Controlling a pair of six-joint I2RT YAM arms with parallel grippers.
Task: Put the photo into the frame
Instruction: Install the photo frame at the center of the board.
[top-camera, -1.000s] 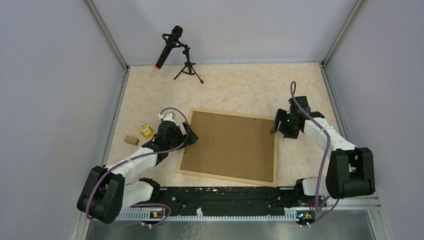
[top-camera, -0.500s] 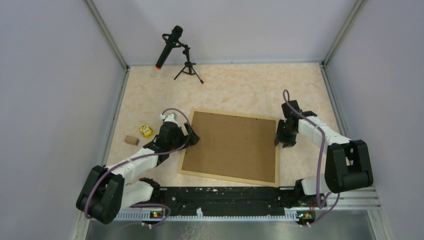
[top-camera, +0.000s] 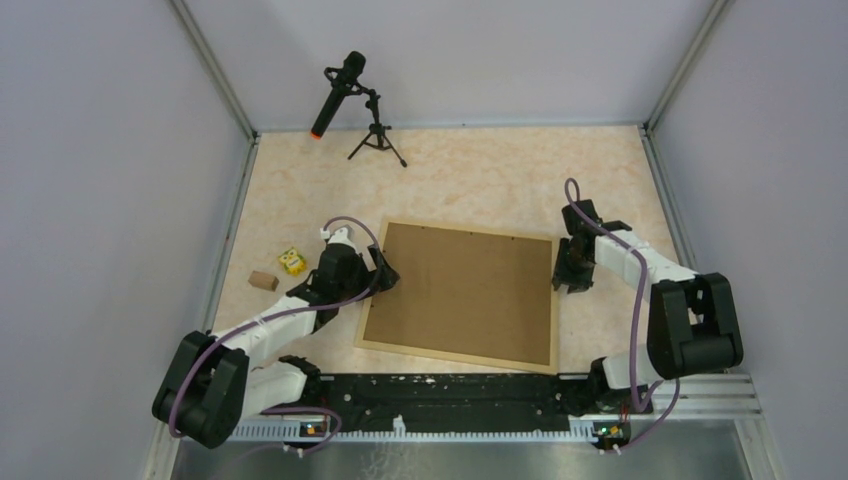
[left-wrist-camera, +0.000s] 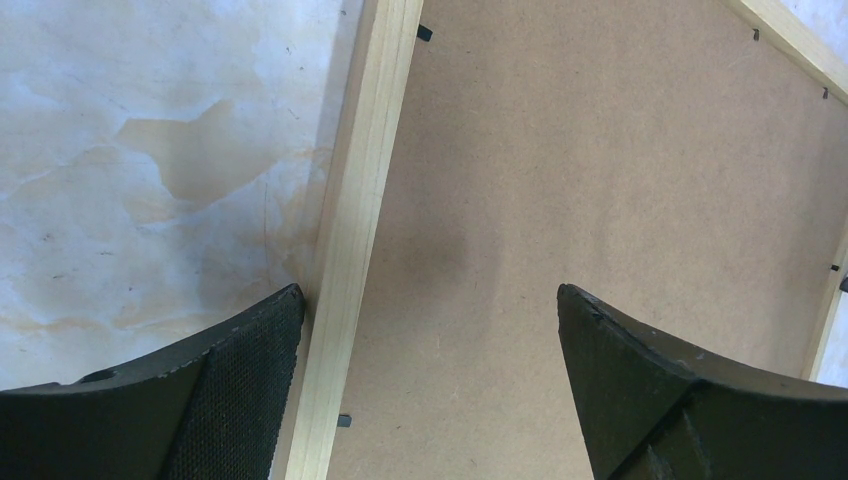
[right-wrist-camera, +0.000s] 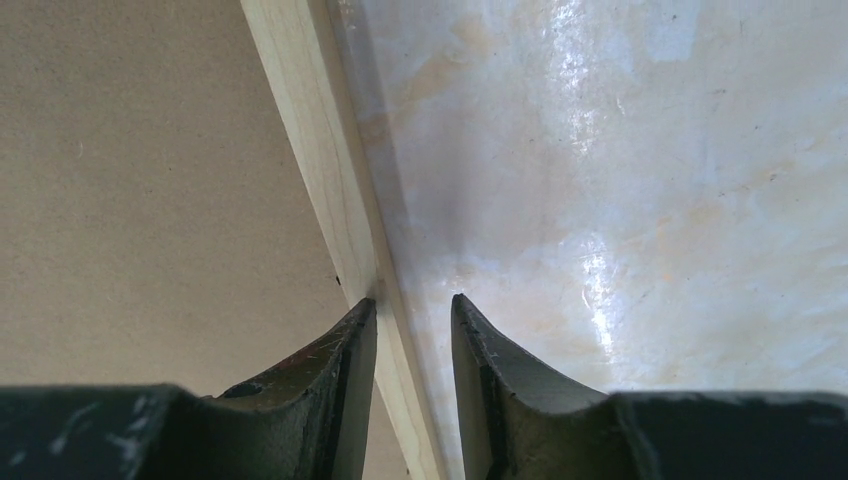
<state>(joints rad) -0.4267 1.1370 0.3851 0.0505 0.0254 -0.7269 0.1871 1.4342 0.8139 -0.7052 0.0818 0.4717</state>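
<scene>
The right gripper (right-wrist-camera: 413, 305) is now lowered and narrowed at the right rail of the large light-wood frame (top-camera: 450, 357) lying centrally on the table (top-camera: 480, 180), grip unconfirmed, the left gripper (left-wrist-camera: 428, 295) spread astride its left rail, so a grasp is judged begun; only brown backing board (top-camera: 462, 290), no photo, is seen.

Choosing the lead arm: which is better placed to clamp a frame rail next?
Likely right. The right gripper has narrow jaws at the frame rail; the left gripper hangs wide open over its rail.

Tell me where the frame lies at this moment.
In the top view, the frame lies flat in the middle of the table, brown backing board up; the left tool straddles its left rail and the right tool is at its right rail.
</scene>
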